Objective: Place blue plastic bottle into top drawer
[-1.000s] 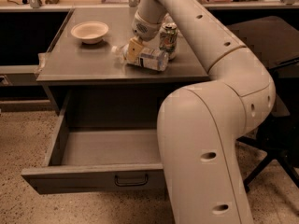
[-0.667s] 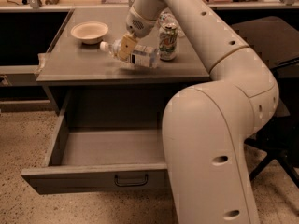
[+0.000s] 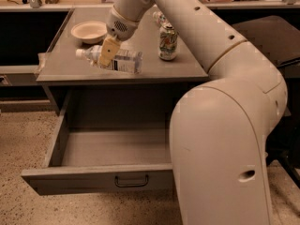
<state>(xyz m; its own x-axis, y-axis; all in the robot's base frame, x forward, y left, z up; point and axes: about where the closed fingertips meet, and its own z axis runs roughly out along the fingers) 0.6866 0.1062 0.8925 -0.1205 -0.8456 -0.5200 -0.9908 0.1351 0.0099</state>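
The blue plastic bottle (image 3: 123, 61) is clear with a pale label and a white cap pointing left. It is held on its side just above the grey cabinet top (image 3: 61, 67). My gripper (image 3: 107, 55) is shut on the bottle's middle, its tan fingers (image 3: 107, 49) pointing down. The top drawer (image 3: 70, 179) stands pulled open below the cabinet top, grey and shallow, with a dark bar handle (image 3: 131, 181) on its front panel. Nothing shows inside it.
A white bowl (image 3: 88, 31) sits at the back left of the cabinet top. A green-and-white drink can (image 3: 168, 42) stands to the right of the bottle, with a small clear bottle (image 3: 160, 18) behind it. My large white arm (image 3: 220, 125) fills the right side.
My gripper has carried the bottle left and toward the front edge of the cabinet top, away from the can. The drawer has stayed open.
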